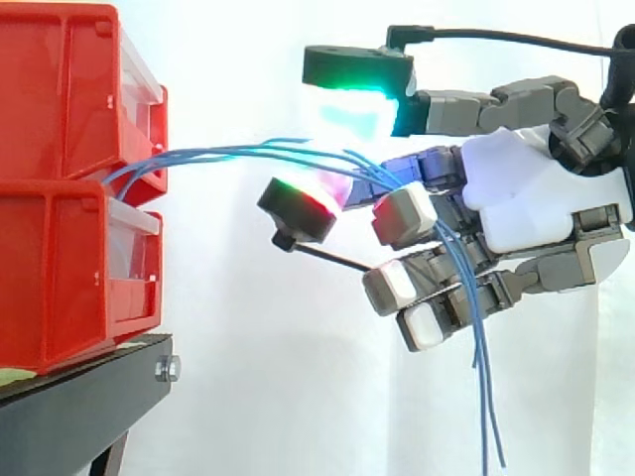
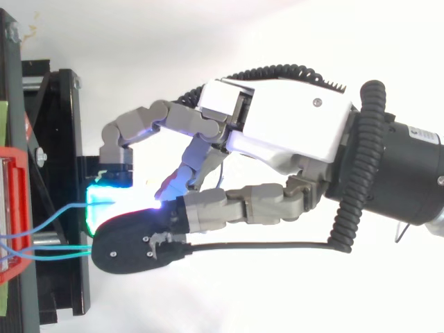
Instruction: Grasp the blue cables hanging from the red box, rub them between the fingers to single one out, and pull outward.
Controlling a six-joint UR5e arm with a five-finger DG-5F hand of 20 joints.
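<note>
Two red bins [image 1: 64, 198] are stacked at the left on a black stand [image 1: 79, 402]. Several thin blue cables [image 1: 248, 151] leave the gap between the bins and run almost level to the right into my hand [image 1: 526, 188]. My fingers are curled round them, the cables passing between the bent fingers near a white pad [image 1: 405, 213]. Their loose ends [image 1: 486, 397] dangle below the hand. A pad glowing green [image 1: 357, 99] is stretched out above the cables, and a pad glowing red and green [image 1: 298, 208] sits just under them. From above, the cables [image 2: 55, 218] run from the bin edge [image 2: 14, 208] under the hand [image 2: 291, 125].
The black stand [image 2: 62, 104] juts out under the bins towards the hand. A white curtain [image 1: 248, 347] hangs behind everything. Open air lies below and to the right of the bins.
</note>
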